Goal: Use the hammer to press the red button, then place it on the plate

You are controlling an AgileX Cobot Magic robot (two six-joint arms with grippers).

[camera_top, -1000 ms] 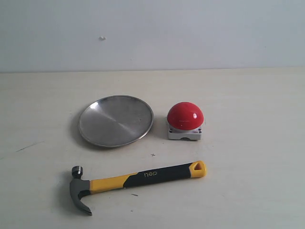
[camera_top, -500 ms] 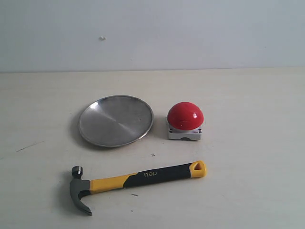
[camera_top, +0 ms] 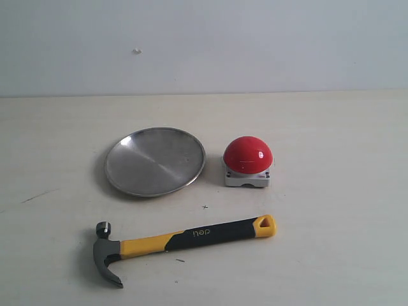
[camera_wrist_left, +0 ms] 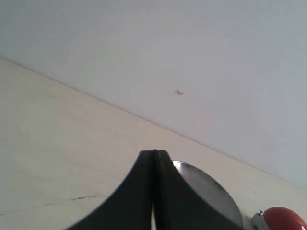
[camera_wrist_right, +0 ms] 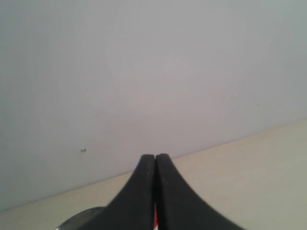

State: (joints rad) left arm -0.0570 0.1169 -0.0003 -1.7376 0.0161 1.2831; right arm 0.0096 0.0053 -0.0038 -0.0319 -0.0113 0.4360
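Observation:
The hammer lies flat near the table's front, its dark head at the left and its yellow looped end at the right. Behind it sits the silver plate, and to the plate's right stands the red button on its grey-white base. Neither arm shows in the exterior view. My left gripper is shut with nothing in it, and past it I see the plate and the button. My right gripper is also shut and empty; a sliver of the plate shows beside it.
A pale wooden table carries everything, backed by a plain light wall with a small mark. A dark scratch runs along the table at the left.

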